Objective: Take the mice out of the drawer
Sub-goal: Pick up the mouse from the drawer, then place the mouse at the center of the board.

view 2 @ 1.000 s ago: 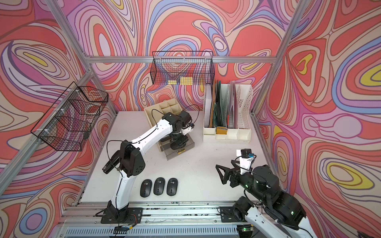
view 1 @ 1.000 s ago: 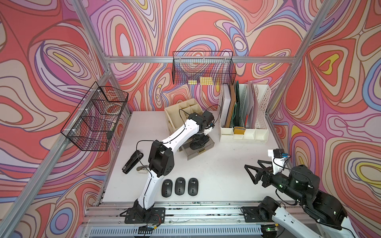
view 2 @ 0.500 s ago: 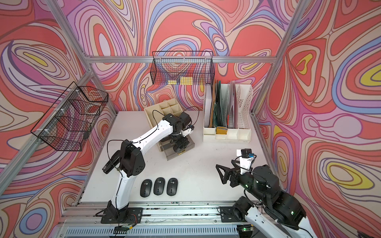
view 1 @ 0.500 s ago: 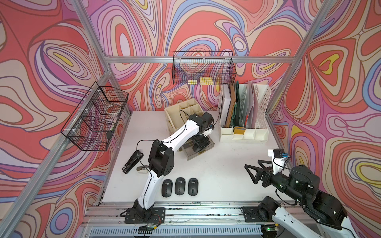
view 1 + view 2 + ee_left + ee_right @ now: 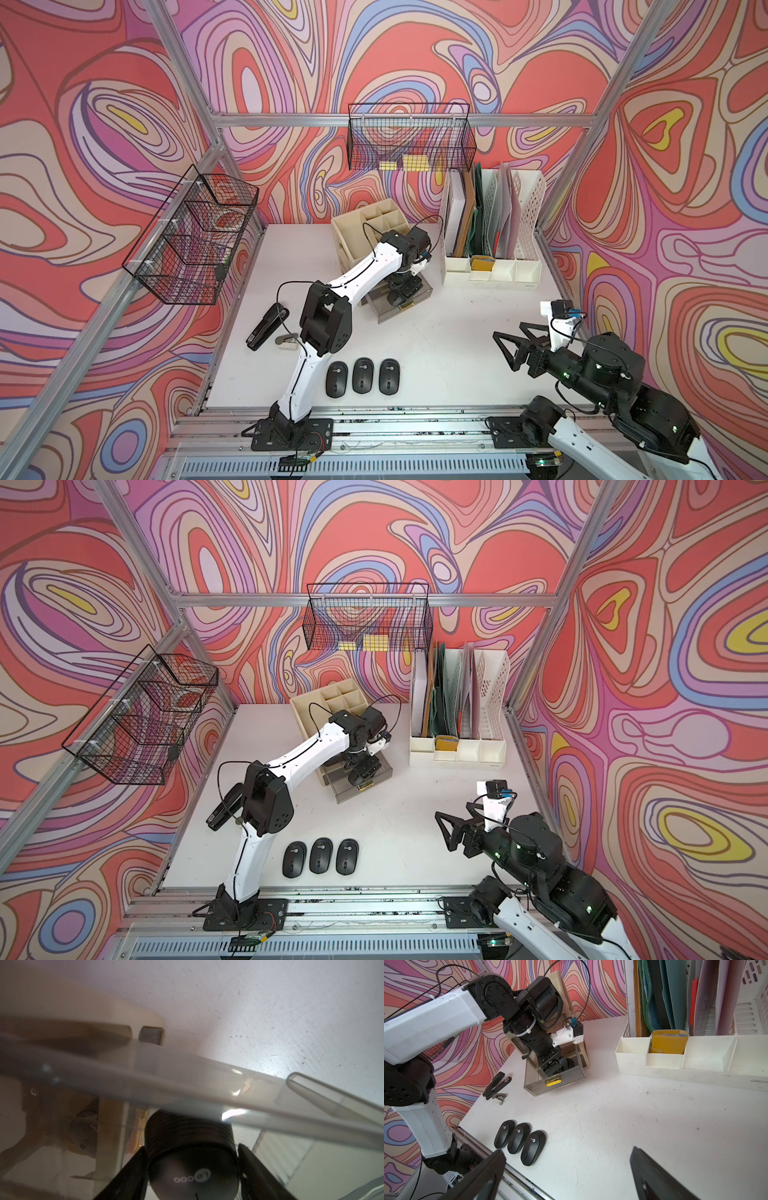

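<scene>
Left jaws closing on a mouse [image 5: 192, 1163] in drawer [image 5: 571, 1081]; right jaws wide, empty

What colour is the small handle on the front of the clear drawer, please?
Shiny gold: the handle on the drawer shows best in the right wrist view.

The white table [image 5: 457, 332] bears three mice [image 5: 363, 375], a stapler [image 5: 266, 328], a drawer unit [image 5: 365, 224] and a file rack [image 5: 492, 270].

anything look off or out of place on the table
The beige drawer organiser sits skewed to the table edges, unlike the squared file rack. A black stapler lies loose near the left edge. The three mice out front are neatly lined up.
</scene>
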Robot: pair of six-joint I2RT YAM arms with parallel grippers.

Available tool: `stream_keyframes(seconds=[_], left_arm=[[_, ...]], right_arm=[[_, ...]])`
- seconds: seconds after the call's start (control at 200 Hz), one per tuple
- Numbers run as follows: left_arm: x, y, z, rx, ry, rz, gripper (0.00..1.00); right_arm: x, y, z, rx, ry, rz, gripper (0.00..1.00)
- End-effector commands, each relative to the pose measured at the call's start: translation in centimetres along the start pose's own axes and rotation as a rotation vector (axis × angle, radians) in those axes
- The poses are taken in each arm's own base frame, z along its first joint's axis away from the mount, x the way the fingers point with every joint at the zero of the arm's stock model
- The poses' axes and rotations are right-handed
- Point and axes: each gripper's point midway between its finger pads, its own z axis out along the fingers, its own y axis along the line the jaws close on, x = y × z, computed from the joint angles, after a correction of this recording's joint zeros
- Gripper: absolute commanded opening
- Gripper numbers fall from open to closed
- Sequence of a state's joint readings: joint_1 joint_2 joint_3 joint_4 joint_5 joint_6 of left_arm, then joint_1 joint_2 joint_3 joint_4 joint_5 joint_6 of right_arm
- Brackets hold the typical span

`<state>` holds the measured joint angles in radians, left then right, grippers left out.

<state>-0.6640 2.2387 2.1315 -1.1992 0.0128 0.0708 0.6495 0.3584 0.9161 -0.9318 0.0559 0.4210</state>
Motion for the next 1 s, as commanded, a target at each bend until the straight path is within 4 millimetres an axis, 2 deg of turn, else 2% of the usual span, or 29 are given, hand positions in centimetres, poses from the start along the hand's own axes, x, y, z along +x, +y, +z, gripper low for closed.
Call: stream_keyframes(seconds=[0.0, 0.215, 0.616, 0.791, 0.991], left_arm=[[0.3, 0.2, 1.9, 0.004, 0.026, -0.031, 0.63], [-0.4, 0.5, 0.3, -0.011, -0.023, -0.053, 0.58], [-1.8, -0.4, -5.9, -0.045, -0.238, -0.084, 0.56], [-1.4, -1.1, -8.0, -0.082, -0.301, -0.079, 0.56], [0.2, -2.1, -10.3, -0.109, -0.352, -0.172, 0.56]], right_arm=[[0.1, -0.1, 0.1, 0.008, 0.006, 0.003, 0.98], [0.1, -0.1, 0.0, 0.007, 0.001, 0.004, 0.98], [0.0, 0.1, -0.2, -0.01, -0.009, 0.005, 0.98], [0.0, 0.1, -0.2, -0.013, -0.009, 0.005, 0.98], [0.0, 0.3, -0.3, -0.022, -0.009, 0.003, 0.98]])
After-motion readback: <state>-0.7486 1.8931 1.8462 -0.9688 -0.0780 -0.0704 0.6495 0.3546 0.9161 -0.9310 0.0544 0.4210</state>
